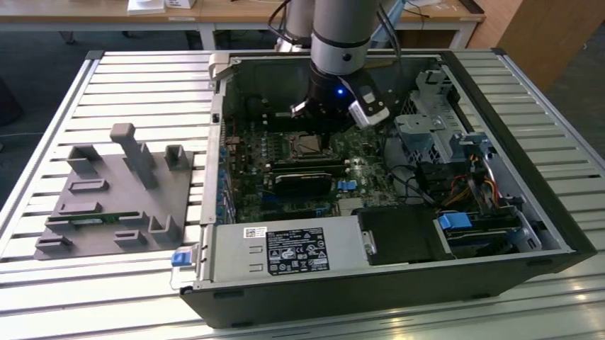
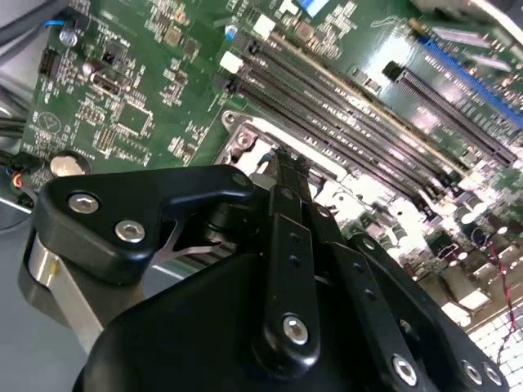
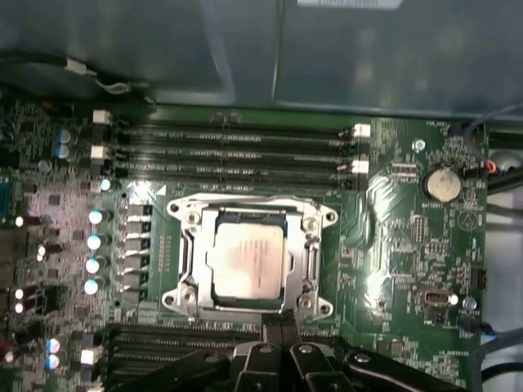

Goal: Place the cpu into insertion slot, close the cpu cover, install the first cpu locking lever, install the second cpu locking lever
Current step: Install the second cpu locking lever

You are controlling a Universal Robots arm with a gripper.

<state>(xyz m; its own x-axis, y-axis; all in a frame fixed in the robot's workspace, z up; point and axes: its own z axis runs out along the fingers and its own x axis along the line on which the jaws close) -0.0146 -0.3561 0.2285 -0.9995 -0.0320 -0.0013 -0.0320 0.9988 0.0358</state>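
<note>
The cpu (image 3: 248, 259) lies flat in the insertion slot (image 3: 189, 260) on the green motherboard (image 3: 392, 237), its pale tan-silver face turned up and catching a soft glare in the first wrist view. The cpu cover (image 3: 249, 215), a thin silvery frame with a cut-out centre, lies closed around the chip, so the face shows through the opening. Silvery brackets with screw heads mark the four corners of the socket.

Room around the socket is tight. Long black memory slots (image 3: 237, 143) run in rows close along one side of it, more black slots sit just past the opposite side, and a row of small round capacitors (image 3: 95, 251) stands near a third side. A round coin battery (image 3: 442, 183) sits well apart on the board.

The hand (image 3: 282, 327) hangs just over the socket's edge nearest those second slots, its black fingertips pressed together with no gap between them and nothing gripped. In the second wrist view its dark linkage (image 2: 286, 269) narrows to one closed tip (image 2: 288, 162) right by a corner of the socket frame.

In the exterior view the arm (image 1: 342, 42) reaches straight down into the open computer case (image 1: 529, 184), whose walls ring the board on all sides. The case rests on a slatted desk (image 1: 132, 85), with a grey parts fixture (image 1: 113, 195) beside it on the exterior view's left.
</note>
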